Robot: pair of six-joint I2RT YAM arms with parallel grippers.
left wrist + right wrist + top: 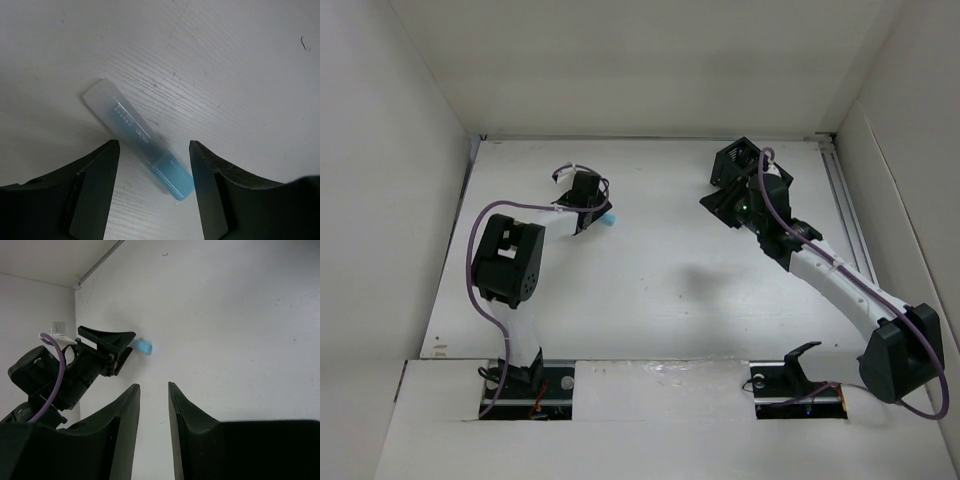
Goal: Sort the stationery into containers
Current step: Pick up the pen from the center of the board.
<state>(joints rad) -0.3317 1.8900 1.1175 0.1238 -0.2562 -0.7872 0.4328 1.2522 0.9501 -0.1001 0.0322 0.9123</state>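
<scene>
**Top external view: one marker between the left fingers, white table, white walls**

Top external shows a white table (650, 290) with a faint wood grain and a few small scuffs. White walls (620, 60) close it in on the left, far and right sides. A pale metal strip (847, 205) runs along the table's right edge.

Count: two arms and one highlighter in sight.

The highlighter (135, 132) lies flat on the table in the far left part. Its body is clear and frosted, with a pale blue end. In the left wrist view it lies slantwise, the blue end nearest the camera.

The left gripper (153, 150) is spread wide over it. The blue end lies between the two fingers, and neither finger visibly touches it.

The right gripper (154, 387) is in the far right part, well apart from the marker and pointing across toward the left arm. Its fingers stand close with a narrow gap and nothing between them.
</scene>
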